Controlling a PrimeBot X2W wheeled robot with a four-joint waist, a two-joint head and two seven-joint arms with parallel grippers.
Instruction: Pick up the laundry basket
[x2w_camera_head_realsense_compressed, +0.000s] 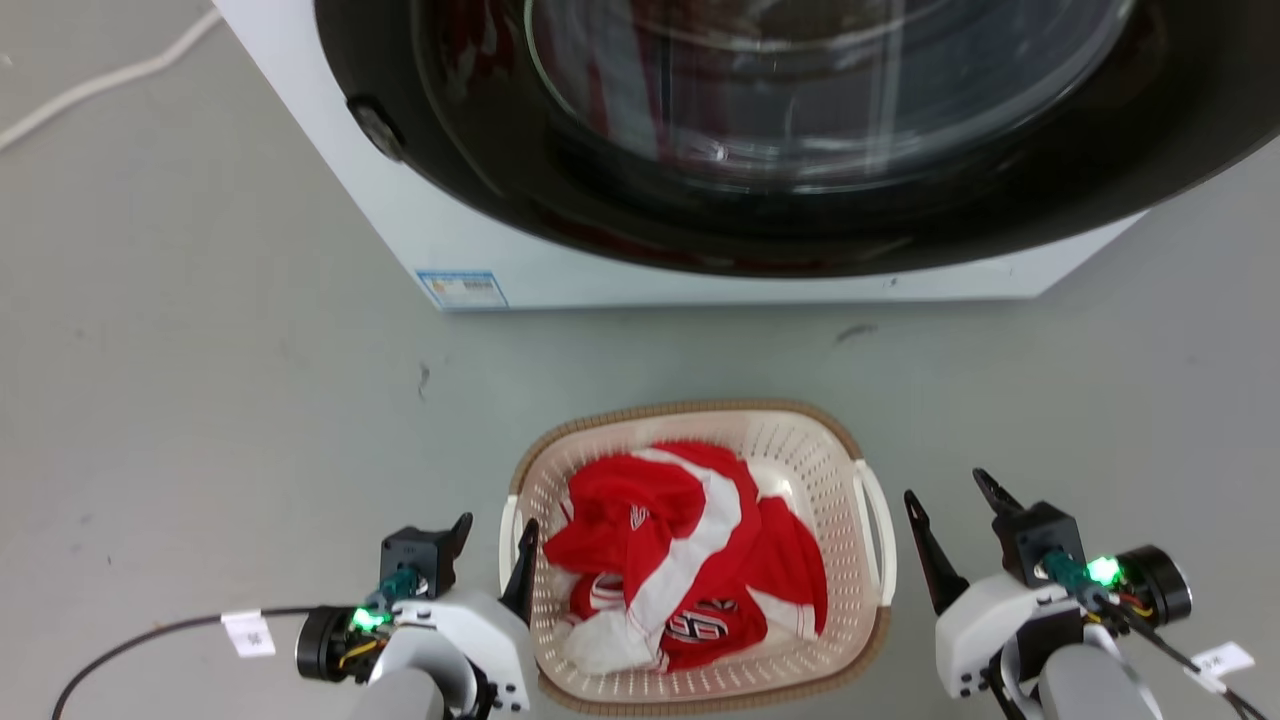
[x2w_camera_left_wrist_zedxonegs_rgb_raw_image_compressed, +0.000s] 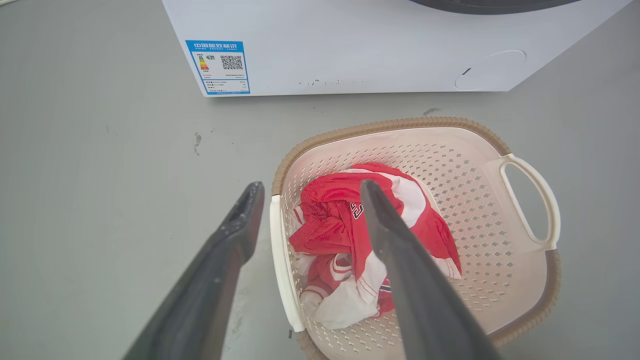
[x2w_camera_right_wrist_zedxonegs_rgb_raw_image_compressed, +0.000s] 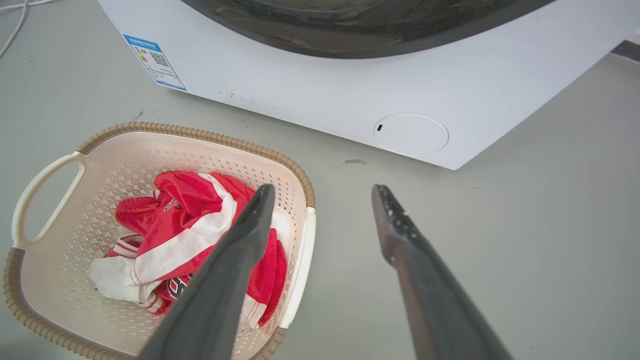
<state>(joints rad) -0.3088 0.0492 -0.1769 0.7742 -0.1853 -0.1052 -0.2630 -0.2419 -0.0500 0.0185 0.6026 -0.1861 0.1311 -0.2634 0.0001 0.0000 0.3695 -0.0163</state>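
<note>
I counted one laundry basket (x2w_camera_head_realsense_compressed: 690, 408), one washing machine (x2w_camera_head_realsense_compressed: 480, 250) and one energy label (x2w_camera_head_realsense_compressed: 462, 288). I had two grippers: left gripper (x2w_camera_head_realsense_compressed: 497, 522) and right gripper (x2w_camera_head_realsense_compressed: 944, 484).

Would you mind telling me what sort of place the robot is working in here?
Probably a laundry area, though I cannot tell whether it is a home or a workshop: a white front-loading washing machine stands on a grey floor, with a laundry basket holding a red and white garment in front of it.

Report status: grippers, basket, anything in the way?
Left gripper open, astride left handle. Right gripper open by right handle. Laundry basket on floor, red-and-white clothes inside, not gripped. Washing machine behind, apart; nothing blocking.
</note>
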